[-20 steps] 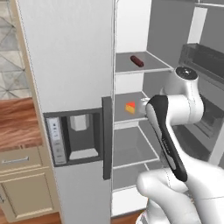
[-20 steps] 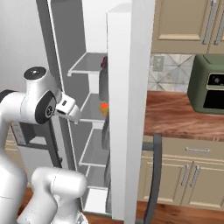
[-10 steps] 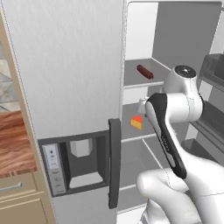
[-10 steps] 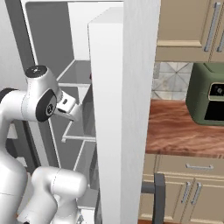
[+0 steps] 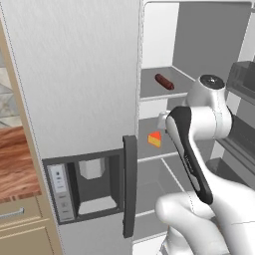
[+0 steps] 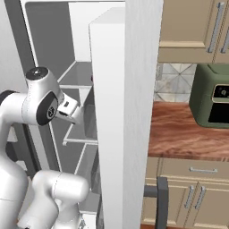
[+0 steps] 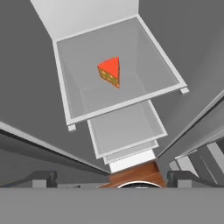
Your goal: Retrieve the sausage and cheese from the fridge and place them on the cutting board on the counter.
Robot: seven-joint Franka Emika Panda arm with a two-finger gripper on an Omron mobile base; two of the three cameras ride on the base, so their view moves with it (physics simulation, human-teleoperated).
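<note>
While base nearer the fridge (image 5: 89,74), cheese (image 7: 110,71) larger ahead, tool (image 7: 109,178) spread, empty.

One fridge (image 5: 74,74) stands with one door open, and inside it are one sausage (image 5: 164,82) on an upper shelf and one cheese (image 5: 155,139) wedge on the shelf below. At least three shelves (image 7: 144,87) are stacked inside it. Outside the fridge there is one wood-grain surface (image 6: 188,129) carrying one green appliance (image 6: 210,96), and one dispenser panel (image 5: 84,187) on the closed door.
</note>
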